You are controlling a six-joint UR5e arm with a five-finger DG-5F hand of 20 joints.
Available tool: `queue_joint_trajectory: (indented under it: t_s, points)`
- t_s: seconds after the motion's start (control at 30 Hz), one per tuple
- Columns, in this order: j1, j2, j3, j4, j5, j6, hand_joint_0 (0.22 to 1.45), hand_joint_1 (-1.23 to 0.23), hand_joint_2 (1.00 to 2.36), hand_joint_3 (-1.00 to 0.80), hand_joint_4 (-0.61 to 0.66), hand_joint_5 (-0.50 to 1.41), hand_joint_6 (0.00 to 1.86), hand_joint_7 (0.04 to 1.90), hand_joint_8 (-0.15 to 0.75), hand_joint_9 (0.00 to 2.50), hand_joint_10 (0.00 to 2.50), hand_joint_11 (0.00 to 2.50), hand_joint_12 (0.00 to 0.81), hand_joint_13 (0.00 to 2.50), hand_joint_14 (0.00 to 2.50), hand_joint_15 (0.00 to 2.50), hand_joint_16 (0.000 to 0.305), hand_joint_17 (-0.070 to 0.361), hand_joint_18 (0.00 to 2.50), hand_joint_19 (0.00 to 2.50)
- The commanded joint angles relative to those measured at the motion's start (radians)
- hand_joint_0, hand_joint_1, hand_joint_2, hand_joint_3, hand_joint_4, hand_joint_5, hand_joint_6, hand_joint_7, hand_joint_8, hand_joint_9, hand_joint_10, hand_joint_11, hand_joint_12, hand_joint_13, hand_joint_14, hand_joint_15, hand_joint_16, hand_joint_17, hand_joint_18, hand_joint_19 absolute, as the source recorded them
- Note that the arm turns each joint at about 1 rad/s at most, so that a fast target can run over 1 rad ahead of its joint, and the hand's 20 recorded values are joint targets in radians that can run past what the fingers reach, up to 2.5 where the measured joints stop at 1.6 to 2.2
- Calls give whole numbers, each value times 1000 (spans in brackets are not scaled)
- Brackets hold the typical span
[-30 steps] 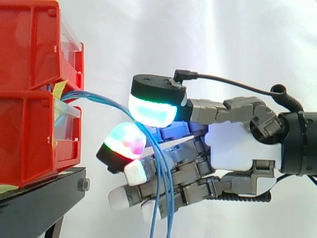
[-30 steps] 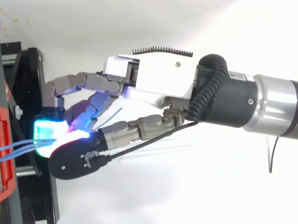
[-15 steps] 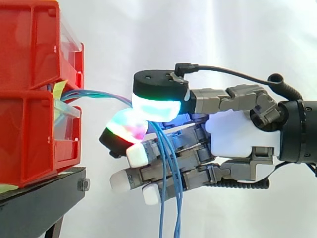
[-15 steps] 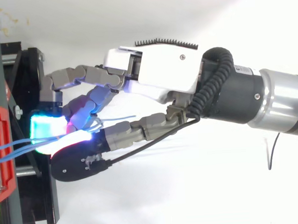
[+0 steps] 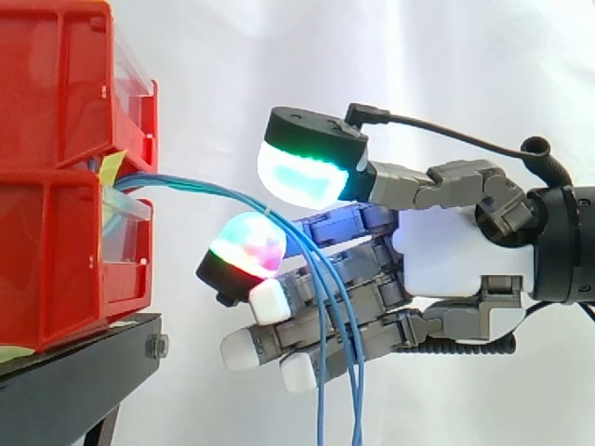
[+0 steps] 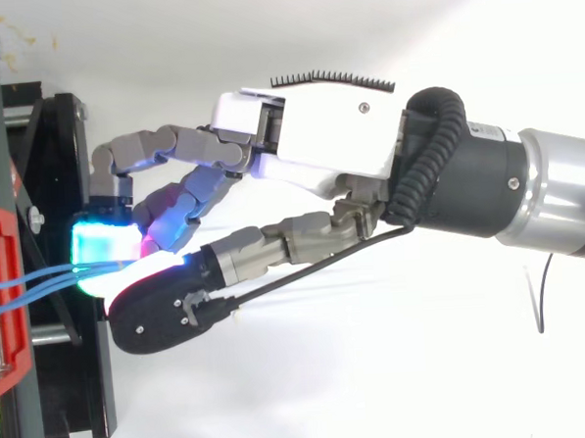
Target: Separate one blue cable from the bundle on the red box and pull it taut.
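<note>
Side view, left of frame: stacked red plastic bins were noted on a black metal stand, against a white curtain. A bundle of thin blue cables was seen leaving the gap between the upper and lower bin, arching right across mid-frame and then dropping to the bottom edge. The strands ran close together but one hung apart from the rest lower down. The arch was slack.

The hand was recorded entering from the right, held level and reaching toward the bins. It was loosely open. The green-cyan thumb pad was raised clear above the magenta-green finger pad, with an open gap between them. The cables passed through that gap and hung in front of the lower fingers. No pinch on any strand was seen.

Top view: the cables were traced from the bin rim at the left edge to beneath the glowing pads of the hand.

Step judged in hand: singling out one strand, with the grasp not yet made. The next move was judged to call for thumb and finger pad to be closed on one strand alone, the others being let slip free. The hand would then need to be drawn away from the bins until the sag is taken up.
</note>
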Motion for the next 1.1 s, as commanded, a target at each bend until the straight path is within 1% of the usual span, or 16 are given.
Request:
queue_joint_trajectory:
  t_s: [0.0,0.07,0.1,0.17,0.3,0.33,0.4,0.53,0.77,0.83,0.9,0.93,0.97,1.0,1.03,1.07]
  points:
    - [-1,0,0,-3,0,3,585,-553,1004,-449,240,-67,503,1279,342,991,10,338,371,712,9,265,47,106,671,489]
    - [-1,0,0,-5,-3,6,638,-588,1013,-335,228,-66,503,1286,345,990,10,326,372,718,9,264,47,105,671,484]
    - [-1,0,0,-8,-5,9,639,-593,1013,-322,230,-66,503,1287,343,992,10,327,372,718,9,264,47,105,672,484]
    - [-2,0,0,-9,-6,10,658,-637,1018,-221,229,-67,503,1282,341,988,10,335,370,720,9,257,46,104,678,482]
    - [-2,0,0,-12,-6,13,704,-732,1021,-101,238,-73,503,1276,330,962,10,331,368,721,9,269,46,104,661,472]
    - [-2,0,0,-12,-6,13,708,-747,1021,-76,222,-74,503,1275,332,961,10,330,364,716,9,263,46,104,657,475]
    - [-2,0,0,-14,-6,13,719,-770,1021,-51,229,-77,503,1276,321,951,10,332,363,712,9,266,46,104,653,475]
    - [-4,0,1,-14,-6,15,747,-816,1021,16,203,-84,503,1275,305,891,10,342,355,677,9,272,45,102,617,482]
    - [-4,0,0,-14,-5,15,773,-833,1021,83,182,-98,502,1281,284,801,9,322,351,619,9,265,43,98,555,483]
    - [-4,0,0,-14,-5,15,770,-836,1020,81,183,-100,502,1278,284,796,9,319,349,607,9,260,43,97,542,489]
    - [-4,0,0,-14,-5,15,744,-848,1020,28,195,-102,502,1271,284,790,9,329,350,609,9,257,43,98,565,467]
    - [-4,0,0,-14,-5,15,691,-837,1021,-72,205,-102,502,1271,289,787,11,314,351,614,11,252,44,99,583,440]
    - [-4,0,1,-14,-5,15,648,-817,1016,-230,207,-100,502,1272,296,796,9,316,351,614,9,260,44,99,584,455]
    - [-4,2,0,-14,-5,15,641,-807,1016,-253,205,-99,502,1269,295,797,9,320,351,617,9,260,44,98,583,463]
    - [-4,0,0,-14,-5,15,614,-772,1012,-326,216,-96,502,1267,305,818,9,317,355,622,10,261,44,99,581,471]
    - [-4,2,0,-14,-5,15,600,-750,1010,-355,213,-94,502,1266,306,827,11,316,359,630,10,263,45,100,592,469]
